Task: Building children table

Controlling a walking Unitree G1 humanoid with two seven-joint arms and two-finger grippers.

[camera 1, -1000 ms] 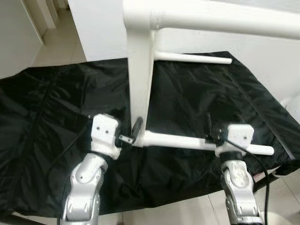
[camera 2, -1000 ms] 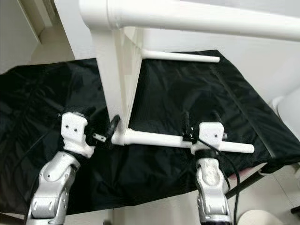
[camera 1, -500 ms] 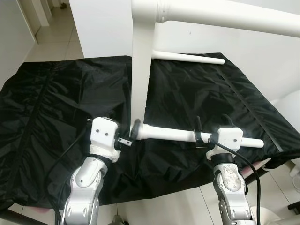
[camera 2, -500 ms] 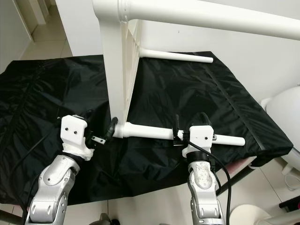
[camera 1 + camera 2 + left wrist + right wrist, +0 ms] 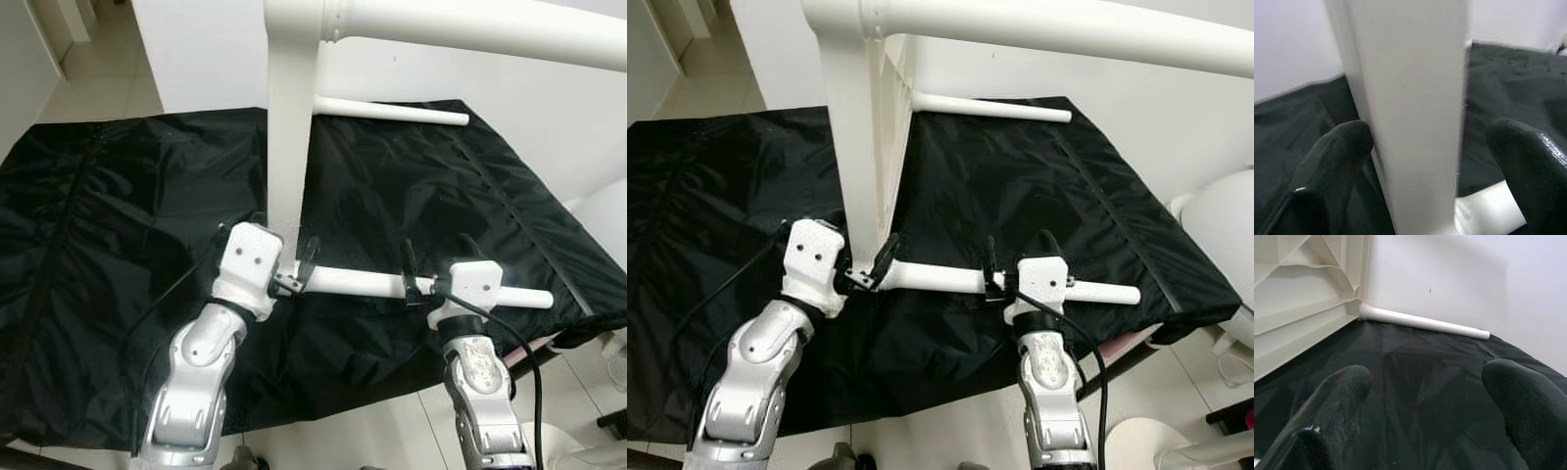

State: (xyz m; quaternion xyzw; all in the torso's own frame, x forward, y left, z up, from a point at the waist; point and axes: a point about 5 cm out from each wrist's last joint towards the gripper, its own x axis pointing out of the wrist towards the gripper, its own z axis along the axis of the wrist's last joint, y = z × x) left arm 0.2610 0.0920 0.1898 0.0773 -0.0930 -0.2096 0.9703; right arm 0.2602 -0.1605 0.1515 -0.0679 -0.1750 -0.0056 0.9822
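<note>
The white children's table lies on its side on a black cloth (image 5: 127,215). Its top (image 5: 290,147) stands upright as a slab. One leg (image 5: 470,24) juts out high, another (image 5: 392,110) lies at the back, and a low near leg (image 5: 358,283) runs to the right. My left gripper (image 5: 294,266) is open at the corner where this low leg meets the slab; in the left wrist view its fingers (image 5: 1337,147) straddle the slab's edge (image 5: 1415,98). My right gripper (image 5: 436,259) is open over the middle of the low leg, its fingers (image 5: 1337,401) spread wide.
The cloth covers a raised surface that ends just before my arms, with tiled floor (image 5: 372,431) below. A white wall (image 5: 196,49) stands behind. A white rounded object (image 5: 1215,235) sits past the cloth's right edge.
My left gripper has moved right, up to the table's corner, and its fingers now straddle the slab's edge. The right gripper stays over the low leg. The camera has shifted a little.
</note>
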